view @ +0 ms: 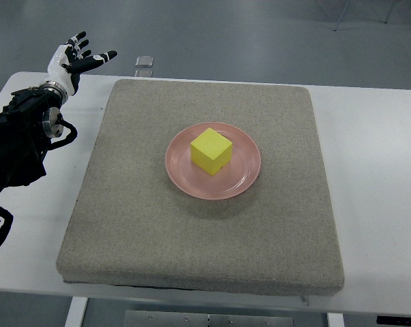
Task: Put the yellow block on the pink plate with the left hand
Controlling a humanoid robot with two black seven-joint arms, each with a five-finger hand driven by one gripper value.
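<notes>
Hovering left hand (74, 58) with fingers spread, holding nothing, yellow block (211, 150) resting on pink plate (244, 178)

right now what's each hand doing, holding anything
Left hand: open, fingers spread, holding nothing, off past the mat's far left corner.
Right hand: not in view.

One block (211, 150) — one plate (242, 178)
</notes>
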